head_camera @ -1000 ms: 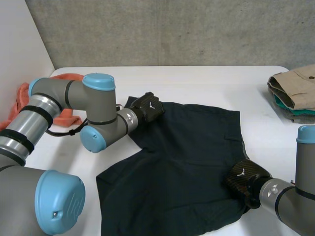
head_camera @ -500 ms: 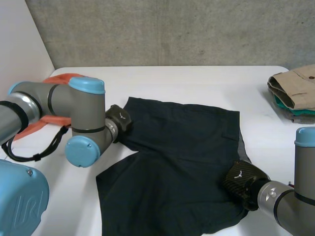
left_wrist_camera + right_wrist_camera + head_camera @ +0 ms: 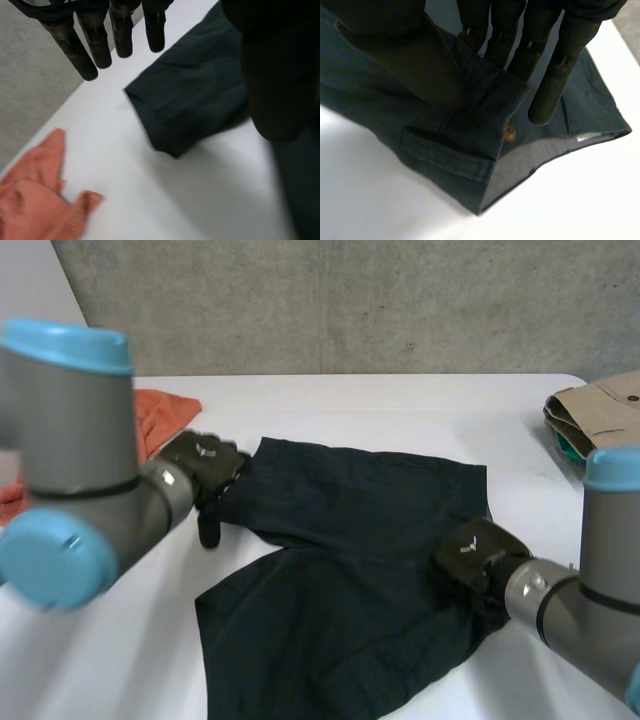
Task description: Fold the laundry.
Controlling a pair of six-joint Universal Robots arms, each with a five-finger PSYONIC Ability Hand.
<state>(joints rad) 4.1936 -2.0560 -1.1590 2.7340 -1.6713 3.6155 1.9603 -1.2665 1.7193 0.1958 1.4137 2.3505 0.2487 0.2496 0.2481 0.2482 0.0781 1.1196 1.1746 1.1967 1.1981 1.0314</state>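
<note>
Head view, garment: the dark shorts (image 3: 370,570) lie spread near the middle of the white table (image 3: 400,400), with the waistband toward the robot's right and the 2 legs toward its left.
Right wrist view, right hand (image 3: 520,15): the thumb and fingers (image 3: 547,95) close on the waistband corner beside the button (image 3: 510,132), pinching the cloth and raising it slightly off the table.
Left wrist view, left hand (image 3: 115,20): the fingers are straight and hold nothing. Their tips hover over bare table just beside the leg hem (image 3: 190,100).
Step in hand: this is probably securing 2 holds before a fold, and only 1 is made so far.
Technique: the left hand should take the hem at its corner, catching both layers. The 2 hands should then lift evenly so the cloth stays taut and the fold lands square. The right pinch looks shallow, so a deeper bite would guard against slipping.
Surroundings: an orange cloth (image 3: 165,415) lies near the left hand, apart from the shorts. A stack of folded clothes (image 3: 600,425) sits at the table's right edge, well apart.
Obstruction: the fold path looks free. The orange cloth is the one thing the left arm could snag.
</note>
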